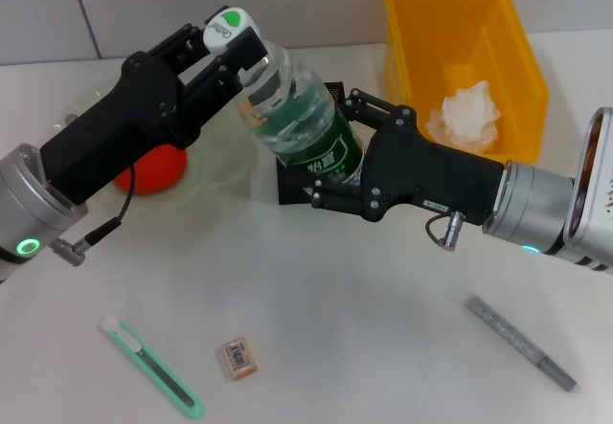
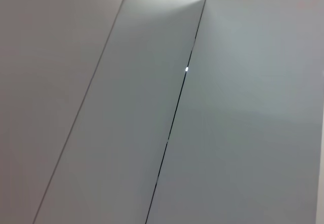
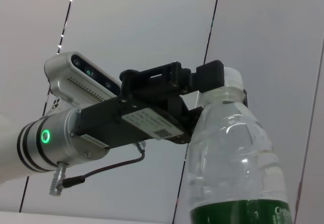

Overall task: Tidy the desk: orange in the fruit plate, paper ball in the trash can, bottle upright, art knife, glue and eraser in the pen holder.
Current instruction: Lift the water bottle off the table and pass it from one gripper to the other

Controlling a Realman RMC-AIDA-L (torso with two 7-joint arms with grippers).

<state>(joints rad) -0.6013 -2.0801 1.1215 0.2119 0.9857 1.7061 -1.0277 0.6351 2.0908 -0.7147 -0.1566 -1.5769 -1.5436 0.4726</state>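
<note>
The bottle is held tilted above the table, its white cap up and to the left. My left gripper is closing around its cap. My right gripper is shut on its green-labelled lower body. The right wrist view shows the bottle with the left gripper at its cap. The orange lies in the fruit plate. The paper ball lies in the trash can. The pen holder is mostly hidden behind the bottle. The art knife, eraser and glue lie on the table.
The left wrist view shows only grey wall panels. The knife and eraser lie near the front left, the glue at the front right. A tiled wall runs behind the table.
</note>
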